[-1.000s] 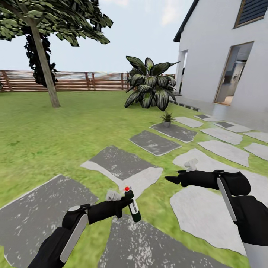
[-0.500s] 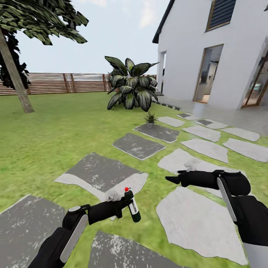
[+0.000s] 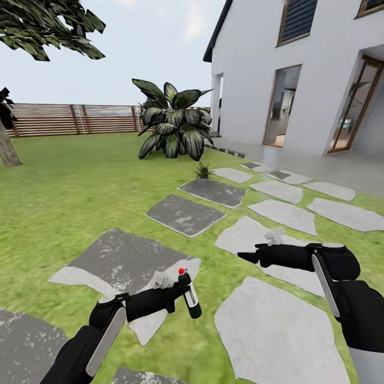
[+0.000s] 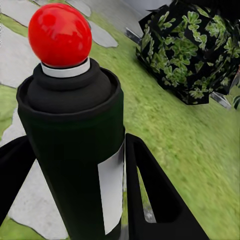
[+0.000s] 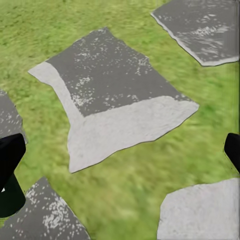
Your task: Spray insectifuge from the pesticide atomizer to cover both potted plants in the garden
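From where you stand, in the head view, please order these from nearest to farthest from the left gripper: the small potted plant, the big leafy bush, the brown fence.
1. The small potted plant, ahead on a dark slab beside the stepping stones.
2. The big leafy bush, behind the plant, near the house corner.
3. The brown fence, along the lawn's far edge.

The left gripper holds the atomizer.

The pesticide atomizer (image 4: 75,150) looks like dark matt plastic with a smooth white label band and a glossy red cap (image 4: 60,34). The fingers (image 4: 155,200) gripping it are plain matt black. At twelve o'clock, mottled rough grey stone slabs (image 3: 185,214) lie in coarse grass, before a brown slatted wood fence (image 3: 80,120).
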### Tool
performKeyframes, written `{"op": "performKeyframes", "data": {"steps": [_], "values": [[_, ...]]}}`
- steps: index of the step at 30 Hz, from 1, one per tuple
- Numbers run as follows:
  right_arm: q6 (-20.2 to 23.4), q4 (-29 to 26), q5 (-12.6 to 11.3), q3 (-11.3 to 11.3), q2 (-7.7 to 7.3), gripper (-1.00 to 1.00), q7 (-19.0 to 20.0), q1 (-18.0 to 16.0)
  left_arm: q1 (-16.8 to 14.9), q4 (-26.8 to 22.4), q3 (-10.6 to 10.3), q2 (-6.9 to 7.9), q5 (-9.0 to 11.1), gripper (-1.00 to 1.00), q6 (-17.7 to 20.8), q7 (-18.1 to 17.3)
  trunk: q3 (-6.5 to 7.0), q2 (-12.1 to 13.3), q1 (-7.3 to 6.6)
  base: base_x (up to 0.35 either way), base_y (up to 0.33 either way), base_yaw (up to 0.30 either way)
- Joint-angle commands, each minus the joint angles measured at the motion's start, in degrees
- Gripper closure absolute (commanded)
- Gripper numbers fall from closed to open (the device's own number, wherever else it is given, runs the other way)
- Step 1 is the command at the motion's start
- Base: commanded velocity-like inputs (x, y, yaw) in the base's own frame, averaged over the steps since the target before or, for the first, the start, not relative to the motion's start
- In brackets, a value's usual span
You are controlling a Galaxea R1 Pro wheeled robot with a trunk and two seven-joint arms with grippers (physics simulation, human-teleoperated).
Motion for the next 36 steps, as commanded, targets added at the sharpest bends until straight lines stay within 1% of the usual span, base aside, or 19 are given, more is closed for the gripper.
{"op": "performKeyframes", "data": {"steps": [1, 36], "values": [[0.3, 0.0, 0.3, -0.1, 0.02, -1.0, 0.4, 0.0, 0.0, 0.0, -0.1, 0.04, 0.5, 1.0, 0.4, 0.1, -0.06, 0.0, 0.02, 0.333, -0.001, -0.006], [-0.4, 0.0, 0.3, 0.0, 0.02, -1.0, 0.5, 0.0, 0.0, 0.9, -0.1, -0.13, 0.0, 1.0, 0.4, 0.1, -0.06, 0.0, 0.02, 0.333, 0.0, 0.0]]}}
